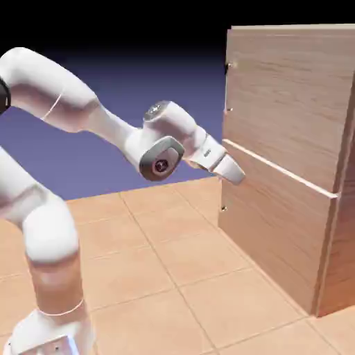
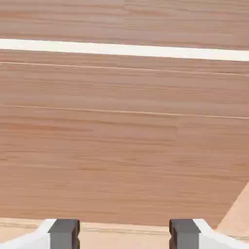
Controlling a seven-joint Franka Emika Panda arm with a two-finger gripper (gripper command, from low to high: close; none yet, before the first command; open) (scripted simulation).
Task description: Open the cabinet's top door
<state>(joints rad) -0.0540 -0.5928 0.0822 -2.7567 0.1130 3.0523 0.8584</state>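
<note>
The opening had yet to begin, as far as I could see from where I stood. The wood-grain cabinet (image 1: 341, 256) filled the right side of the exterior view, and its top door (image 1: 288, 104), the upper right panel there, lay flush in place, with no gap showing along its edges. Below it, across the pale strip (image 1: 281, 168), the lower door (image 1: 274, 222) looked shut too.

The white Franka arm (image 1: 66, 93) reached in from the left, its hand slanting down near the middle of the frame, in front of the lower door rather than the upper one. The gripper (image 2: 124, 233) stood open, its two grey tips wide apart at the bottom of the hand view with nothing between them.

Small metal fittings (image 1: 229, 66) sat at the top door's left edge, too small for me to tell handle from hinge. So, to my mind, everything was left to do: bring the hand up to the top door, find a hold on it, and swing it out.
</note>
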